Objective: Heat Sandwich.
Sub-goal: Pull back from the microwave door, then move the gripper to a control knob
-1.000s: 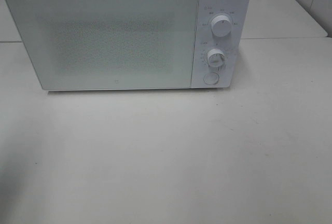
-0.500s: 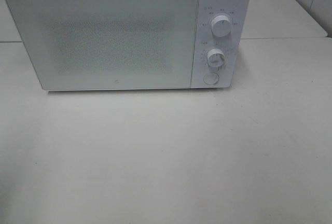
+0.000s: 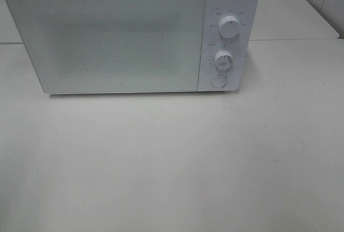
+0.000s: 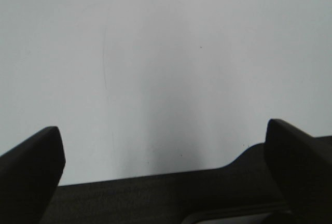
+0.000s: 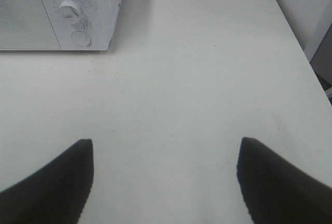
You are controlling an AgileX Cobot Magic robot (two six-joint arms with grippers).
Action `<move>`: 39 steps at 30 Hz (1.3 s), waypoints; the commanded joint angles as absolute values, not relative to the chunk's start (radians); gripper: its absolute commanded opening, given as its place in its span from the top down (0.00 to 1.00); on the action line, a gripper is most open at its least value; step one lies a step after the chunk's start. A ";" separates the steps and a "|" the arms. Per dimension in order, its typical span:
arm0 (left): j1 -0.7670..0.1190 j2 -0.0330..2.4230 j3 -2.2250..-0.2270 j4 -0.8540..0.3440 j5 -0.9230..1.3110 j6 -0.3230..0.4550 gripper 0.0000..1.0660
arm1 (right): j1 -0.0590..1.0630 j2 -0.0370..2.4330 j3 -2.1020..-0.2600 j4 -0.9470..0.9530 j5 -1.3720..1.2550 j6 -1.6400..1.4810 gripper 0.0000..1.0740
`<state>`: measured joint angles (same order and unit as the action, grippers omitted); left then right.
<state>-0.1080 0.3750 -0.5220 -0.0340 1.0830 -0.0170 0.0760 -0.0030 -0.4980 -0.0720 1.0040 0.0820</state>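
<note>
The sandwich is out of view in every frame. A white microwave point(image 3: 131, 33) stands at the back of the table with its frosted door shut; its corner also shows in the right wrist view as the microwave point(image 5: 62, 11). Neither arm appears in the exterior high view. My left gripper point(image 4: 163, 151) is open over bare pale table, its dark fingers point(image 4: 31, 172) wide apart with nothing between them. My right gripper point(image 5: 166, 167) is open above the table to the right of the microwave, empty.
The microwave panel carries two dials point(image 3: 229, 28), point(image 3: 223, 60) and a round button point(image 3: 218, 81). The white table point(image 3: 172, 162) stretches in front. The table's right edge point(image 5: 306, 68) shows in the right wrist view, with a seam to another table behind.
</note>
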 commanded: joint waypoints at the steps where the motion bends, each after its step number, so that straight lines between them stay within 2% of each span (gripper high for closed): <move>1: -0.073 0.273 -0.517 -0.044 1.070 -0.019 0.06 | 0.069 -0.032 -0.497 -0.070 0.996 0.072 0.31; 5: 0.003 0.134 -0.517 -0.044 1.070 -0.019 0.06 | 0.069 -0.032 -0.497 -0.070 0.996 0.072 0.31; 11: 0.017 -0.034 -0.517 -0.046 1.070 -0.020 0.06 | 0.069 -0.032 -0.497 -0.070 0.996 0.072 0.31; 39: 0.016 -0.028 -0.516 -0.053 1.069 -0.020 0.06 | 0.069 -0.027 -0.497 -0.071 0.996 0.072 0.31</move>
<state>0.0130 -0.0040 -0.5190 -0.0470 1.0830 -0.0170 0.0760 -0.0030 -0.4980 -0.0720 1.0040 0.0820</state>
